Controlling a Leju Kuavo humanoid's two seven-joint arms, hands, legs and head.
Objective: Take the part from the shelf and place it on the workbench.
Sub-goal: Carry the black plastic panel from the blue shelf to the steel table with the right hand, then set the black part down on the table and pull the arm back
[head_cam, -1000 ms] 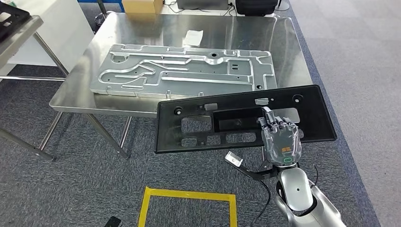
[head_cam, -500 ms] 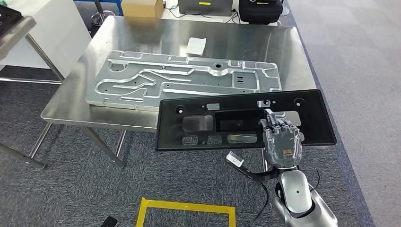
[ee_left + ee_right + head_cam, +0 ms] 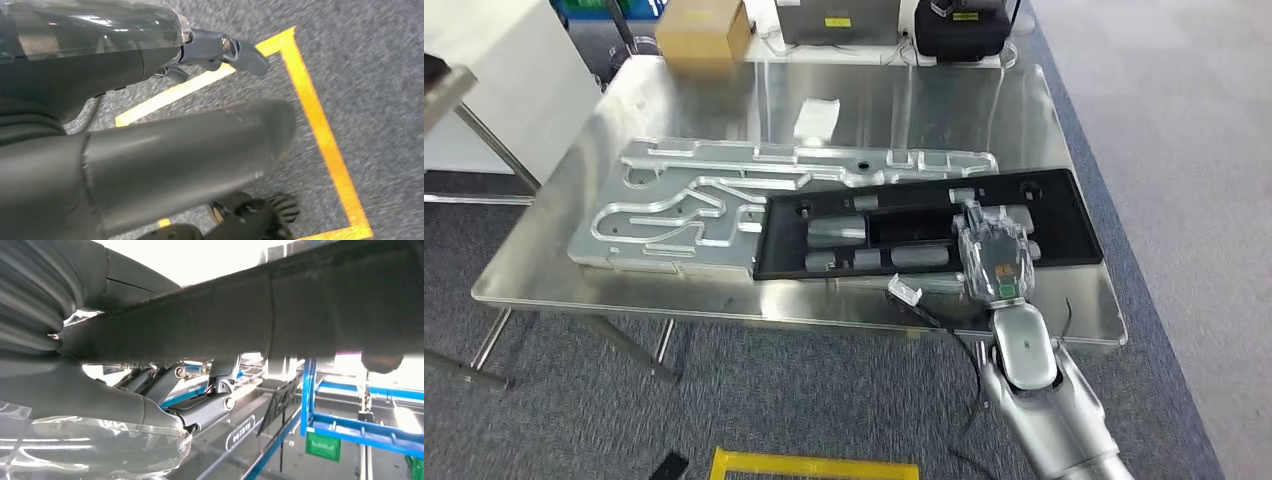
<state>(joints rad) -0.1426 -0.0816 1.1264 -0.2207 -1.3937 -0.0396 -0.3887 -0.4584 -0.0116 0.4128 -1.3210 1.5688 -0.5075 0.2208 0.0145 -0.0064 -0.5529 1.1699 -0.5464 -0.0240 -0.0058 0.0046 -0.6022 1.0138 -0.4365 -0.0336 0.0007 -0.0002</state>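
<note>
Right hand (image 3: 995, 252) gripped the black part (image 3: 844, 232) near its right end, fingers lying over the top face; in the right wrist view the part's dark edge (image 3: 280, 310) ran across in front of the hand (image 3: 165, 385), with the fingers curled under it. The part was a long flat black panel with rectangular cutouts, held roughly level over the steel bench (image 3: 1064, 300), toward the near right side. Couldn't tell whether it touched the bench surface or sat just above it. Its left end overlapped the near right edge of the machined aluminium plate (image 3: 684, 195), which lay flat on the bench to the left. A white slip of paper (image 3: 816, 116) lay beyond the plate, near mid-bench. At the far edge sat a cardboard box (image 3: 704, 32) on the left and a black case (image 3: 960, 28) on the right. A small clear tag (image 3: 905, 292) on a cable hung just left of the right wrist. Left hand (image 3: 220, 47) hung low over grey carpet with yellow floor tape (image 3: 320, 130) behind it; dark fingers visible with nothing in them, but whether spread or curled I couldn't tell.
</note>
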